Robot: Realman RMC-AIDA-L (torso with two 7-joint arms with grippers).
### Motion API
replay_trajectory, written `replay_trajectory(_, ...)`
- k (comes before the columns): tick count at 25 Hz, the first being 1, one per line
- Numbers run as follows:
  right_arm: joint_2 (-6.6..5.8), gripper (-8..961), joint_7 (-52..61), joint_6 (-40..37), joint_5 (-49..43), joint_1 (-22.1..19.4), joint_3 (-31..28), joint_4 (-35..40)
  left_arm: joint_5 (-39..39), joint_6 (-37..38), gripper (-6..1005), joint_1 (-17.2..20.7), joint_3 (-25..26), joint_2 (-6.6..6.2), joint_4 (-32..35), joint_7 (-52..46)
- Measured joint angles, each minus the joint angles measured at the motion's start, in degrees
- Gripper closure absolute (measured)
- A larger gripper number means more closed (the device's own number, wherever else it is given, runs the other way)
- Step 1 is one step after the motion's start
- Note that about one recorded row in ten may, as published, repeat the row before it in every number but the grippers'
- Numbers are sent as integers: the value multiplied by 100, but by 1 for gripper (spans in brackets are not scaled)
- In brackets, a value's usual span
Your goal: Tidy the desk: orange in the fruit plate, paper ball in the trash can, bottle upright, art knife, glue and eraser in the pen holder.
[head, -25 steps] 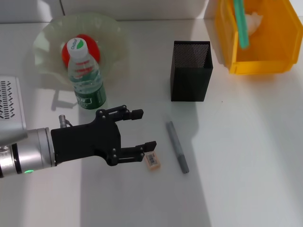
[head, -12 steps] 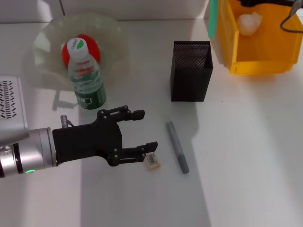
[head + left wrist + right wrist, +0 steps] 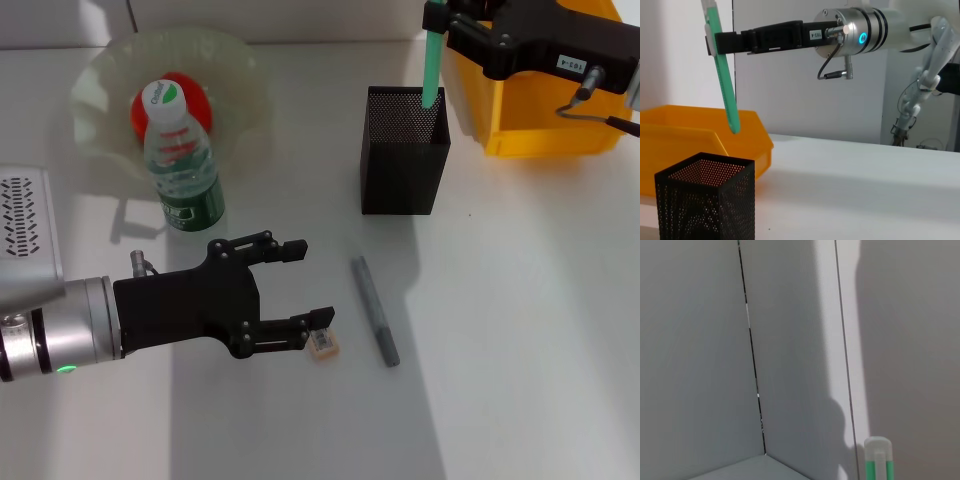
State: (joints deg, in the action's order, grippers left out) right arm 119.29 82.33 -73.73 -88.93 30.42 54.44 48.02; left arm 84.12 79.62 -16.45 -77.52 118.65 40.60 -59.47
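on your left, the left gripper (image 3: pixel 300 283) is hovering low over the desk (image 3: pixel 520 300) with its fingers spread wide and holding nothing, the near fingertip just beside the eraser (image 3: pixel 322 341); it has barely shifted over the last second, so the eraser is waiting to be picked. behind it the bottle (image 3: pixel 178 160) is standing upright in front of the fruit plate (image 3: pixel 105 60), and the orange (image 3: pixel 190 95) is sitting inside that plate, so those two jobs look finished. moving right, a grey pen-like stick (image 3: pixel 374 310), possibly the glue, is lying flat on the desk between the eraser and the pen holder (image 3: pixel 402 150). the change is on your right: the right gripper (image 3: pixel 440 25), which a second ago was over the trash can (image 3: pixel 540 100), has swung across and is now gripping the green art knife (image 3: pixel 431 60) near its top, holding it almost vertical with its tip just above the holder's open mouth. that reads as the knife being about ready to drop in. the paper ball showed inside the yellow bin a moment ago; the arm is now covering it. the surface is a plain white desk with a white wall (image 3: pixel 805 90) behind, and a white vented device (image 3: pixel 25 225) is sitting at the far left edge.
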Motion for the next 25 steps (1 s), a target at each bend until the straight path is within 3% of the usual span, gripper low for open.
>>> replay_trajectory(18, -3, 736, -1261, 1013, 369, 628, 71, -1523, 0, 0, 209, -18, 1, 0, -102, 22)
replay_trajectory(25, 16, 703, -1386, 1004, 480, 548, 78, -1570, -1, 0, 209, -17, 1, 0, -105, 24)
